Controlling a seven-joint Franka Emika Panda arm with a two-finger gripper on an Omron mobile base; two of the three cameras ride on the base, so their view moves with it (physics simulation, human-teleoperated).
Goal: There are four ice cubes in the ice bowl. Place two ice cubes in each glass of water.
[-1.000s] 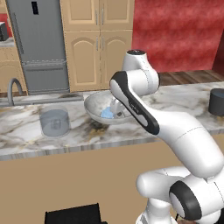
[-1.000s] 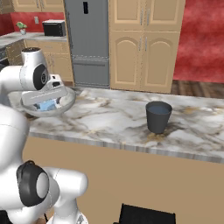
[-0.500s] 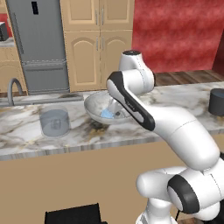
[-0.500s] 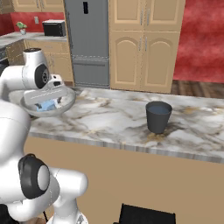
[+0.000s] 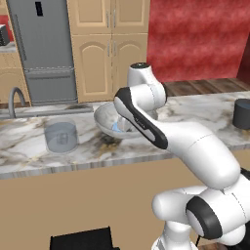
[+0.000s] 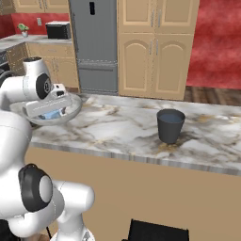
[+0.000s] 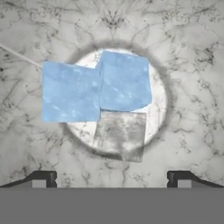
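The end effector (image 7: 112,179) hangs wide and empty, directly over the ice bowl (image 7: 183,65), placed to drop onto the ice cubes (image 7: 96,87) clustered just ahead of its tips; a greyer cube (image 7: 119,135) nearest them may be ice too

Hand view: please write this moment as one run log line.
gripper: open, above ice bowl | ice cubes: in bowl, none held
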